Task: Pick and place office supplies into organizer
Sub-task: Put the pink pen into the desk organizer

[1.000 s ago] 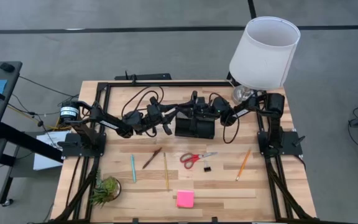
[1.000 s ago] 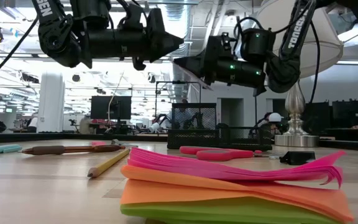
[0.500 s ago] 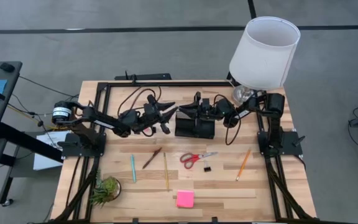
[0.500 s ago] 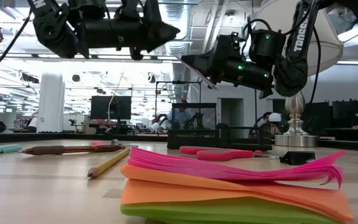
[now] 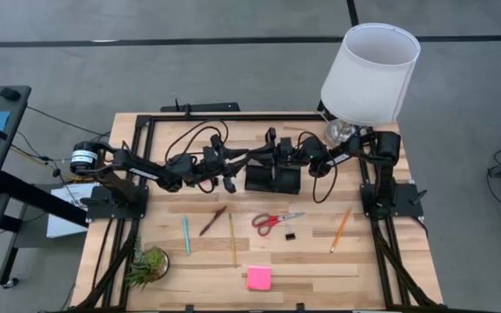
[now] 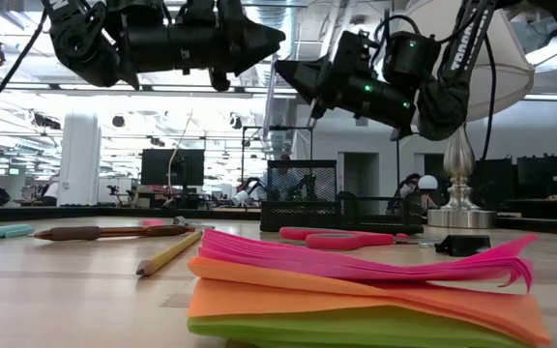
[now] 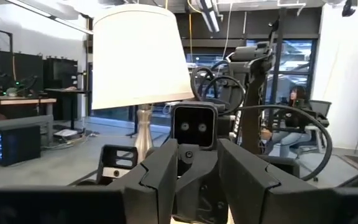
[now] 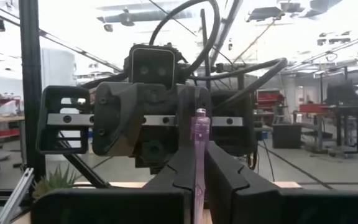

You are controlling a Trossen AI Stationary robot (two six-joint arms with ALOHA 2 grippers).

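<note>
1 organizer (image 5: 272, 178) on worktop (image 5: 320, 261), 1 scissors (image 5: 276, 221), 1 sticky pad (image 5: 259, 277), 2 pencils, right gripper (image 8: 199, 180) pinching purple pen (image 8: 199, 155), left gripper (image 7: 194, 177) slightly open, empty

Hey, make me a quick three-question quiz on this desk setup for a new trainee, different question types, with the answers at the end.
1. True or false: the scissors lie inside the organizer.
2. Multiple choice: what is between the fingers of the right gripper? A) a thin purple pen B) a ruler C) nothing
3. Short answer: which supply fills the foreground of the low view?

Key
1. False: they lie on the table, in front of the organizer.
2. A
3. The sticky-note pad.
</note>
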